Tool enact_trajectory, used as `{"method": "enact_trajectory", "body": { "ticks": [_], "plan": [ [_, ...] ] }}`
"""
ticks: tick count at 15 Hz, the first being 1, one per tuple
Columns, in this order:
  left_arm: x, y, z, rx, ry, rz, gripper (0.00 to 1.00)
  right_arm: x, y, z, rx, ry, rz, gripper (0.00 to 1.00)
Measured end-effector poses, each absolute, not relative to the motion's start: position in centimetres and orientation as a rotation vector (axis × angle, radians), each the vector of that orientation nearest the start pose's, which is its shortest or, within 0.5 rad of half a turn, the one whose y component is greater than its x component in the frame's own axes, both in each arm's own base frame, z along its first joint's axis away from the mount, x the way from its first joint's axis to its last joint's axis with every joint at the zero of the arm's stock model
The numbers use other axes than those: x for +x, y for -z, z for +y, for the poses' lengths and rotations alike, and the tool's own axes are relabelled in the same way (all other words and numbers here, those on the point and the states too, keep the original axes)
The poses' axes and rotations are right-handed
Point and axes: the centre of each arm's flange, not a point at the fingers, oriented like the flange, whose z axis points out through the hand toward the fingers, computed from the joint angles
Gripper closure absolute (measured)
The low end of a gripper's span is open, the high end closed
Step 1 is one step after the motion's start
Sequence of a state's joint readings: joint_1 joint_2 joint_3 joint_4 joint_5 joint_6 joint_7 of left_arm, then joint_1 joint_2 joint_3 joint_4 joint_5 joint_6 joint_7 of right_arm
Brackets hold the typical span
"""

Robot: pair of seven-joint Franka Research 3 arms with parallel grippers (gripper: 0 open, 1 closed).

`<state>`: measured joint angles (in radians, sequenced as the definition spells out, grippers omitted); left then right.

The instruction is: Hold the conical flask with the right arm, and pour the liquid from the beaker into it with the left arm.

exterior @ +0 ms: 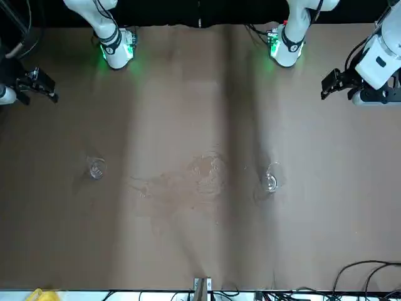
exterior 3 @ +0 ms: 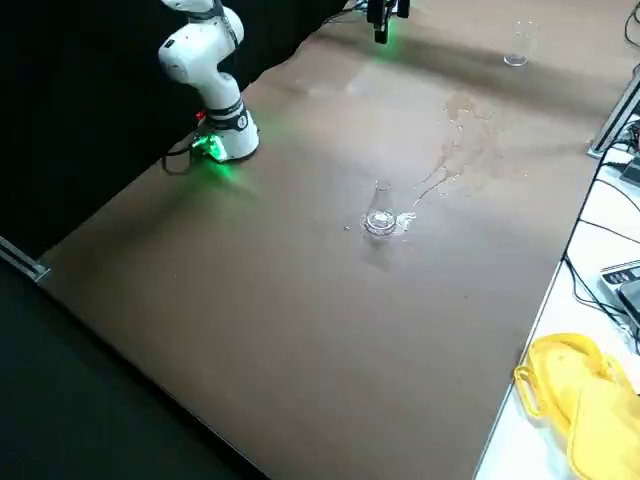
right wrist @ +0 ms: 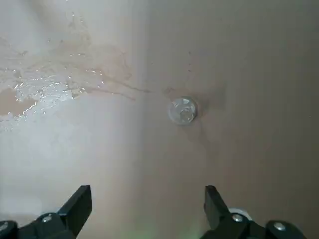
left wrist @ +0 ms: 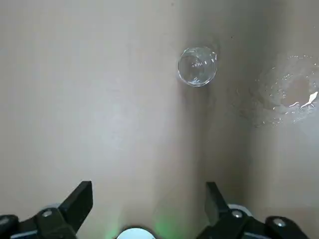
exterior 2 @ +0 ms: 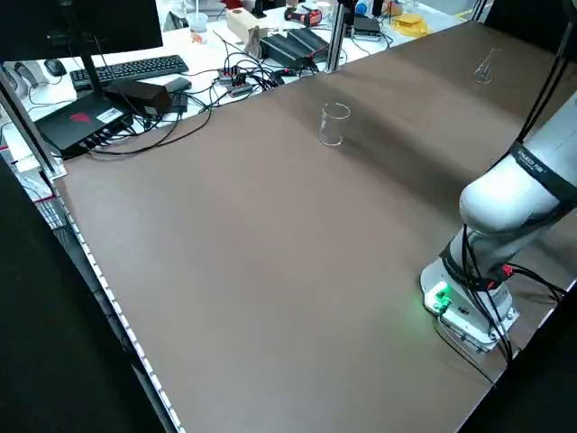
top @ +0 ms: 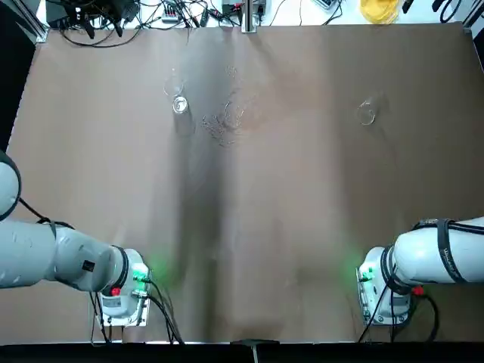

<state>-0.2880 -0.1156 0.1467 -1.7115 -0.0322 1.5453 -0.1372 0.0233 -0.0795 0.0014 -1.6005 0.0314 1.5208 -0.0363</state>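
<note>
Well, top view: one beaker (top: 180, 104), far part of the table (top: 280, 219), on the left arm's side; one flask (top: 367, 113), same far part, right arm's side. Between them, one wet patch (top: 224, 121) of clear liquid with scattered drops. Bases of both arms at the near edge.

Left wrist view: left gripper (left wrist: 149, 193), black, fingers spread well apart, grasping nothing. Beaker on the table out ahead of it, untouched; wet patch to one side.

Right wrist view: right gripper (right wrist: 148, 193), likewise released, fingers wide, nothing between them. Flask out ahead, untouched; wet streaks run from the patch towards it.

Front view: left gripper raised at the table's left-arm side, right gripper out at the opposite side, both well apart from the glassware.

Left side view: beaker standing upright, a tall clear cylinder; flask farther off, also upright.

Right side view: flask upright, narrow neck up, wet gleam beside its base; beaker beyond the patch. Yellow item (exterior 3: 580, 395) on the white surface (exterior 3: 525, 440) alongside. How much liquid either glass contains, I cannot tell.
</note>
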Motion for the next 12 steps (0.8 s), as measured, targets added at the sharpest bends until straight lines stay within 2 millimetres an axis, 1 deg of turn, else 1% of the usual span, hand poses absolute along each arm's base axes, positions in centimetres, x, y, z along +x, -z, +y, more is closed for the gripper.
{"method": "enact_trajectory", "body": {
  "ticks": [3,7,12],
  "plan": [
    [51.1,-61.6,-7.2,-3.179,-0.093,0.008,0.01,52.5,-64.4,0.7,-3.109,-0.007,-0.067,0.00],
    [51.1,-61.6,-7.1,-3.179,-0.094,0.007,0.01,52.6,-63.2,0.6,-3.109,-0.038,-0.063,0.00],
    [51.1,-61.6,-7.1,-3.179,-0.094,0.000,0.01,52.6,-63.1,0.6,-3.109,-0.035,-0.061,0.00]
  ]
}}
